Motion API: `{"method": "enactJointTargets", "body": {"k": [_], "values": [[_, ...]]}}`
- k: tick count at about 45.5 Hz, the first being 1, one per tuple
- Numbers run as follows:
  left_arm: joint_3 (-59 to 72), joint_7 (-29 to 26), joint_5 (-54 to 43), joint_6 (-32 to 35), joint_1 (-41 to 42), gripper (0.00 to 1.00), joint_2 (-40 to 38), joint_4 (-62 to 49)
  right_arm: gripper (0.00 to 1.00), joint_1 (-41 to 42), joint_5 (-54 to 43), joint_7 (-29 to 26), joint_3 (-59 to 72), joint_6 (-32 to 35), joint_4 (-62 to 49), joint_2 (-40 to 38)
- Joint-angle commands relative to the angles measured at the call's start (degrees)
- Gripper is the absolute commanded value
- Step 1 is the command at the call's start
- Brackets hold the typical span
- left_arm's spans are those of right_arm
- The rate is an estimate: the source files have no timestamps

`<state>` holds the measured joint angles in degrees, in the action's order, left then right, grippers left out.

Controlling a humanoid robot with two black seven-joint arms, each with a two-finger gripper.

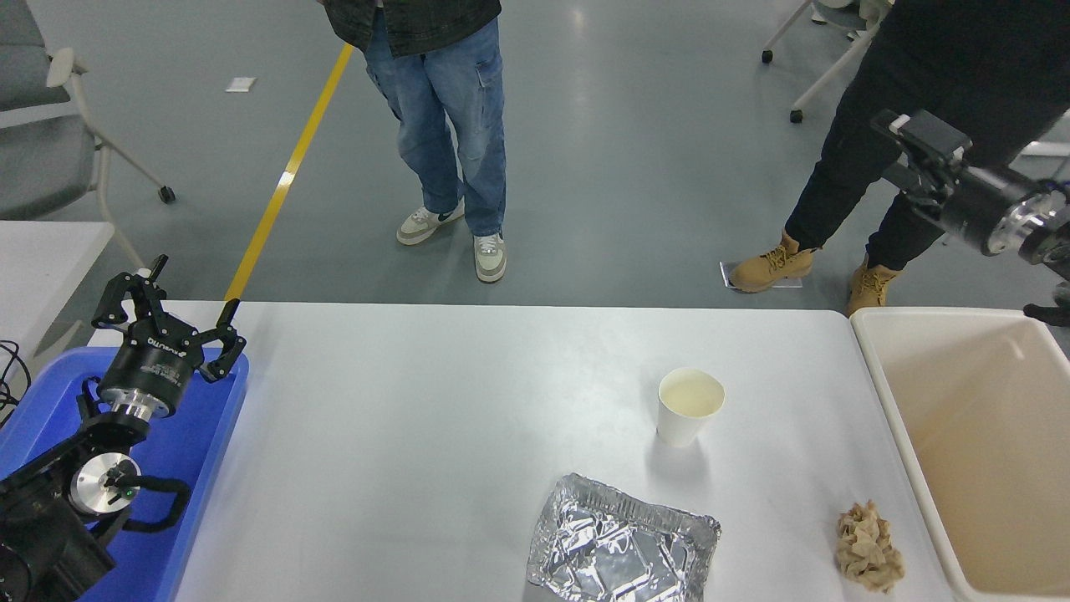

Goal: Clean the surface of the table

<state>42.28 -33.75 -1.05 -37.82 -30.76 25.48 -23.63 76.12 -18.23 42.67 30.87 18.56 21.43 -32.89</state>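
Head view: the table (435, 435) fills the middle, with a paper cup (690, 405) right of centre, a foil tray (623, 548) at the near edge and a crumpled napkin (869, 548) by the near right corner. Left gripper (167, 305) sits over the blue tray (196, 451), fingers spread open. Right gripper (915, 138) is up past the far right corner, can't tell its fingers.

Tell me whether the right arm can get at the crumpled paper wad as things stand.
Probably yes: the right gripper is raised far off, but nothing lies over the paper wad, which sits alone near the table surface edge beside the beige bin.
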Motion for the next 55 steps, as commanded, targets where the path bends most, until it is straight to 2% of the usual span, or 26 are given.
{"method": "enactJointTargets", "body": {"k": [1,12,26,39,49,55], "values": [[0.0,0.0,0.0,0.0,0.0,1.0,0.0,0.0,0.98,10.1,-13.5,-0.1,8.5,8.1,0.4,-1.0],[0.0,0.0,0.0,-0.1,0.0,1.0,0.0,0.0,0.98,14.8,-31.0,0.0,8.6,8.3,7.7,0.8],[0.0,0.0,0.0,-0.1,0.0,1.0,0.0,0.0,0.98,15.6,-42.5,0.0,9.6,8.3,10.6,11.8],[0.0,0.0,0.0,-0.1,0.0,1.0,0.0,0.0,0.98,14.8,-44.5,0.0,17.6,8.2,10.0,20.6],[0.0,0.0,0.0,0.0,0.0,1.0,0.0,0.0,0.98,10.6,-44.3,-0.1,18.0,7.7,9.2,23.5],[0.0,0.0,0.0,0.0,0.0,1.0,0.0,0.0,0.98,6.4,-44.3,-0.3,18.3,7.7,4.9,26.4]]}}
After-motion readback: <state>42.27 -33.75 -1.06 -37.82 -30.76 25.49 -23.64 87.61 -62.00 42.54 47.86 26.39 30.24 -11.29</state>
